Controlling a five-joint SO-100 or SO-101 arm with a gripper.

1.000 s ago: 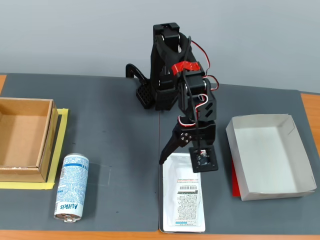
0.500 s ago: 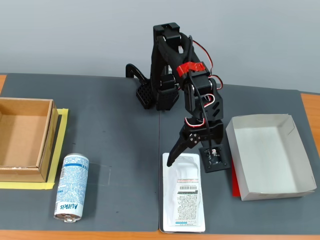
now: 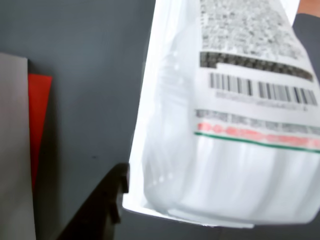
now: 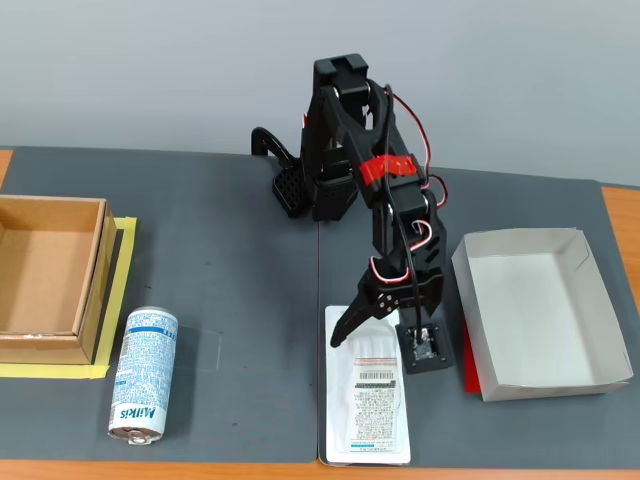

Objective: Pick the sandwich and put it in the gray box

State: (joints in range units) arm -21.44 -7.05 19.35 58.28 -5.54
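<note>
The sandwich (image 4: 368, 390) lies flat on the dark mat near the front edge in the fixed view, a white clear-plastic pack with a barcode label. My gripper (image 4: 375, 340) is open and low over its far end, one black finger (image 4: 343, 328) at the pack's left edge. In the wrist view the sandwich (image 3: 235, 115) fills the right side, and one black finger (image 3: 100, 210) shows beside its lower left corner. The gray box (image 4: 540, 310) stands empty to the right of the gripper in the fixed view, with a red sheet (image 4: 468, 372) under its left edge.
A brown cardboard box (image 4: 45, 275) on yellow tape sits at the left of the fixed view. A blue-white Milkis can (image 4: 143, 375) lies in front of it. The arm's base (image 4: 325, 180) stands at the back. The gray box wall (image 3: 12, 150) and red sheet (image 3: 39, 125) edge the wrist view's left.
The arm has reached forward and lowered, bringing the open gripper down onto the far end of the sandwich. The sandwich, can and boxes have not moved.
</note>
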